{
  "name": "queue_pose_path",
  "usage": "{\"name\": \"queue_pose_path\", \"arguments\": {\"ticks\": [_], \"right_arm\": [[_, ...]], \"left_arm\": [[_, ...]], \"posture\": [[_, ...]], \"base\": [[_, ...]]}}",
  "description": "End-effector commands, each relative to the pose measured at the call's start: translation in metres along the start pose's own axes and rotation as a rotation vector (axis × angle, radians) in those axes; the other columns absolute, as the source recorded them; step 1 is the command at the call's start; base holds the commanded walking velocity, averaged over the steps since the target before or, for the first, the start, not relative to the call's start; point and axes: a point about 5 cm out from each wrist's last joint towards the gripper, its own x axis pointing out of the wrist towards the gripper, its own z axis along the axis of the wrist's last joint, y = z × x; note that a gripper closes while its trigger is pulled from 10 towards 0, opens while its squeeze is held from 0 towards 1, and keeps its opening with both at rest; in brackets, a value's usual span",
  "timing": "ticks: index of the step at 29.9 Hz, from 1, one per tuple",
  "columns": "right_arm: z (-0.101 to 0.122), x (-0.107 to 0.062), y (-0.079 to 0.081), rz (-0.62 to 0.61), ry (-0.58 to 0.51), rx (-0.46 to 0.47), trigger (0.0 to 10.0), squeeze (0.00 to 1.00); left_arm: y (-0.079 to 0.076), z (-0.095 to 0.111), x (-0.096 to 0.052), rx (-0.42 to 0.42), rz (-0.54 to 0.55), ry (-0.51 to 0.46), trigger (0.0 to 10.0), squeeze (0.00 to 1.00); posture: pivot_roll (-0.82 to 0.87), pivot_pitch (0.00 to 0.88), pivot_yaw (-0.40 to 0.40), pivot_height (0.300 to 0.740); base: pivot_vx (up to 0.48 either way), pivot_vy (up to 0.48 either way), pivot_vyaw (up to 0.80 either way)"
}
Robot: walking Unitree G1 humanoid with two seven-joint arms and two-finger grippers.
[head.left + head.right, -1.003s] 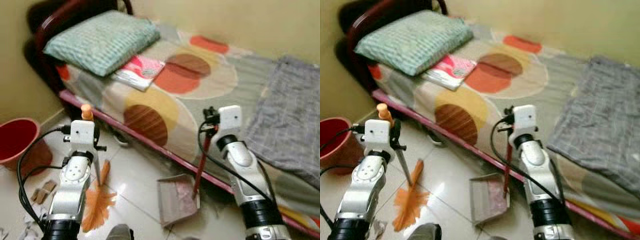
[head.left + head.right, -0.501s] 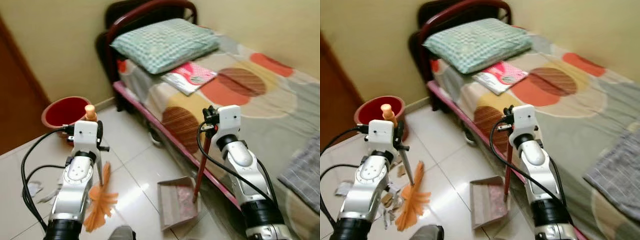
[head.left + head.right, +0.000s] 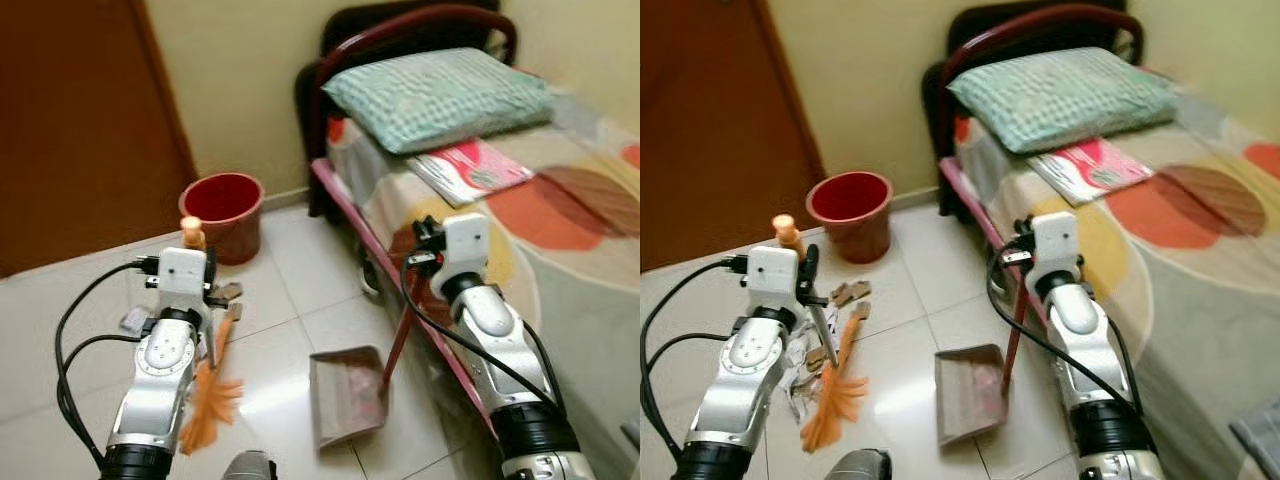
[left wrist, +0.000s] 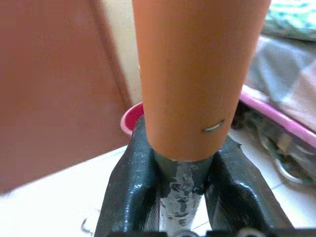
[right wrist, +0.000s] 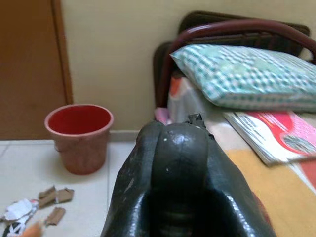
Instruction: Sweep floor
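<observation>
Left gripper [image 4: 182, 168]: fingers pinched on the grey shaft of the broom [image 3: 835, 385], just under its orange grip cap. The shaft drops toward 6 o'clock; the orange bristles rest on the tiled floor [image 3: 910, 270].

Right gripper [image 3: 1025, 262]: the wrist view suggests its fingers are pressed around the top of the dustpan's thin red handle, though the contact itself is hard to make out. The handle runs down to the dustpan [image 3: 970, 392], which sits flat on the tiles, mouth toward 6 o'clock, a little out from the bed [image 3: 590, 260] frame.

Outward from the broom head: torn paper and cardboard scraps [image 3: 848, 292] lie scattered at 12 to 10 o'clock of the bristles, touching or just beside them. Red bucket [image 3: 222, 214] stands at 12 o'clock against the wall, beside the brown door [image 3: 70, 120]. Pillow [image 3: 435, 95] and magazine [image 3: 480, 170] lie on the bed at 1 o'clock.

Progress, judged: early. Both tools in hand, but the scraps are loose and not gathered. The pan shows a pinkish tint, contents unclear. Remaining: collect the scraps into a pile, sweep them across to the pan at 3 o'clock of the broom, then likely tip into the bucket.
</observation>
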Motion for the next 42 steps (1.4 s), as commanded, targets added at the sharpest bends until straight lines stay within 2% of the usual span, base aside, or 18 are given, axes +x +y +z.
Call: {"name": "queue_pose_path", "arguments": {"ticks": [1,5,10,21,28,31,42], "right_arm": [[0.009,0.004,0.003,0.016,-0.04,-0.005,10.0,0.0],[0.009,0.005,0.002,0.01,-0.04,0.007,10.0,0.0],[0.009,0.005,-0.002,-0.021,-0.036,0.05,10.0,0.0],[0.009,0.008,-0.006,-0.05,-0.033,0.044,10.0,0.0],[0.008,0.01,-0.013,-0.118,-0.022,0.037,10.0,0.0],[0.01,0.013,-0.018,-0.162,-0.028,0.04,10.0,0.0],[0.008,0.014,-0.016,-0.164,-0.017,0.032,10.0,0.0]], "left_arm": [[0.006,-0.003,-0.001,0.03,0.01,0.01,10.0,0.0],[0.006,-0.002,-0.001,0.03,0.01,0.007,10.0,0.0],[0.009,0.003,-0.002,0.023,0.037,-0.025,10.0,0.0],[0.006,0.013,0.001,0.026,0.022,-0.073,10.0,0.0],[0.006,0.018,0.001,0.041,0.029,-0.103,10.0,0.0],[0.005,0.025,0.003,0.045,0.032,-0.158,10.0,0.0],[-0.007,0.046,0.006,0.054,-0.03,-0.249,10.0,0.0]], "posture": [[-0.02,0.0,-0.062,0.74],[-0.02,0.005,-0.061,0.74],[-0.02,0.009,-0.06,0.74],[-0.02,0.015,-0.06,0.74],[-0.02,0.015,-0.06,0.74],[-0.02,0.021,-0.057,0.74],[-0.02,0.022,-0.058,0.74]], "base": [[0.0,0.0,0.8],[0.0,0.0,0.77],[0.0,0.0,0.0],[0.0,0.0,0.0],[0.0,0.0,0.0],[0.0,0.0,0.0],[0.0,0.0,0.0]]}}
